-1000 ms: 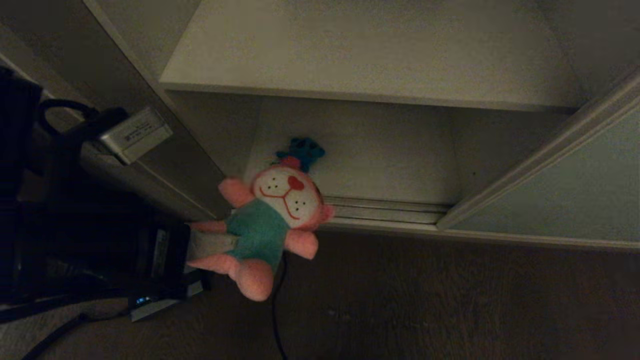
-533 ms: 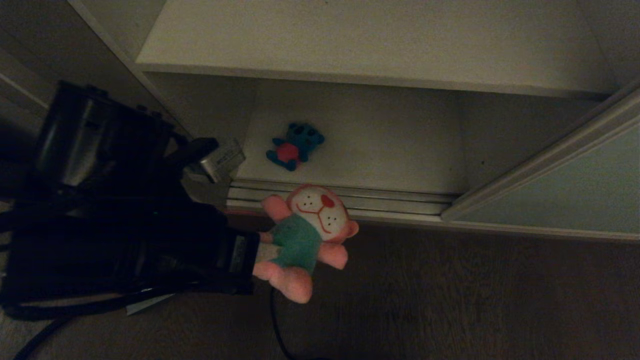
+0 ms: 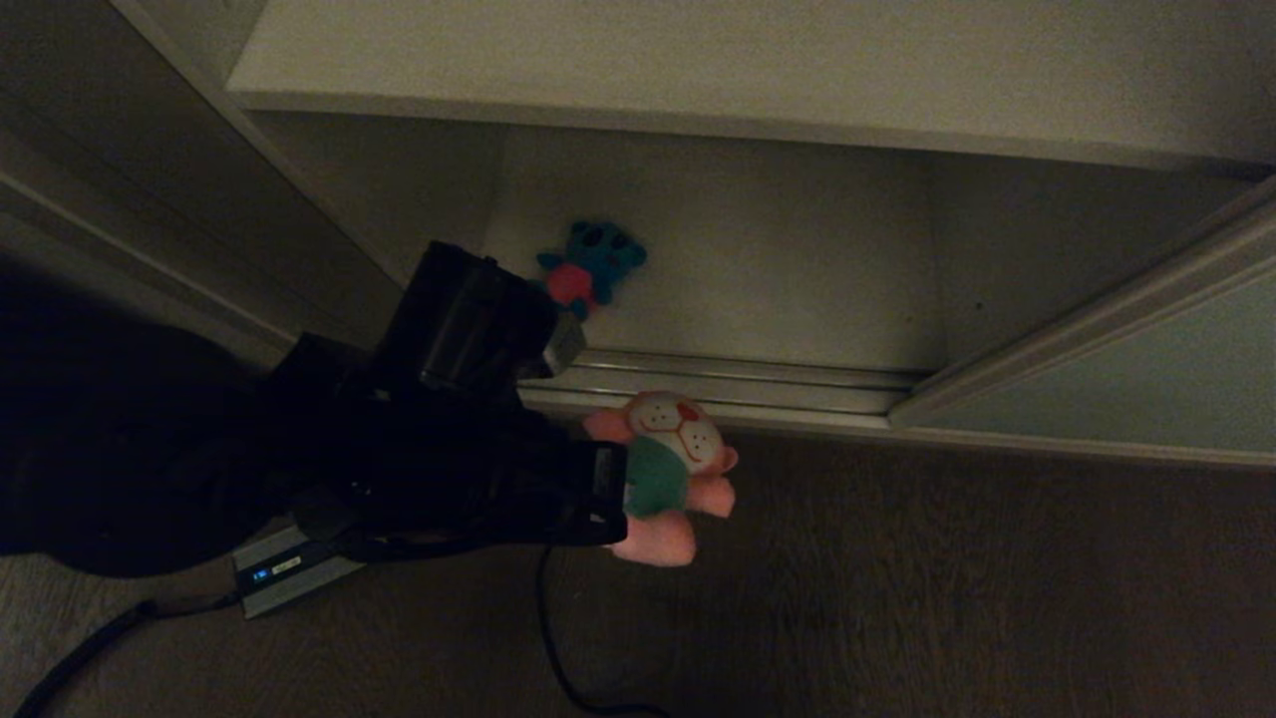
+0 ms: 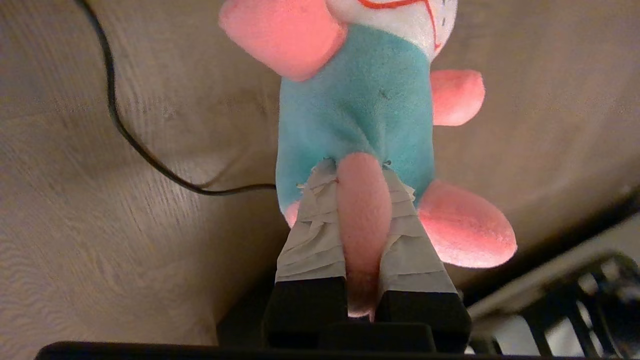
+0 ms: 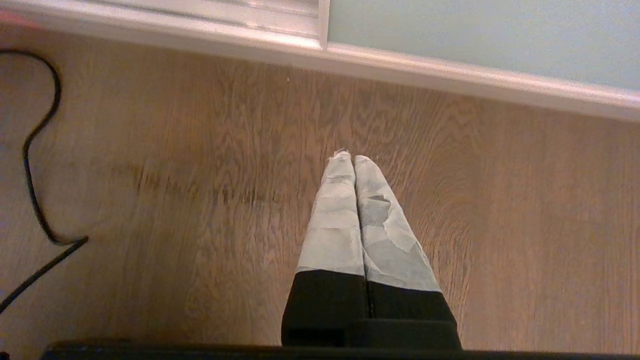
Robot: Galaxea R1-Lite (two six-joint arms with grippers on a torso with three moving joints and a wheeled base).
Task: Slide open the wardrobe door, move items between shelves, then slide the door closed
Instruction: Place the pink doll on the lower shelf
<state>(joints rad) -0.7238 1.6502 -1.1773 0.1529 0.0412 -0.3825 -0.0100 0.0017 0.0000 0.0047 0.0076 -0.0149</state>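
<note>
While the wardrobe door (image 3: 1126, 369) stands slid aside to let things pass, the left hand (image 4: 362, 195) stays out over the floor (image 3: 897, 598), clenched on one leg of the pink toy (image 3: 670, 469). Its body hangs beyond the fingertips, toward 3 o'clock. At 11 o'clock, the small teal toy (image 3: 590, 269) lies on the bottom shelf (image 3: 778, 279). Parked above the floor, the right hand (image 5: 354, 162) is clenched on nothing.

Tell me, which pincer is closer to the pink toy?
The left pincer: it is shut on the pink toy's leg. The right pincer hangs over bare floor, touching nothing.
</note>
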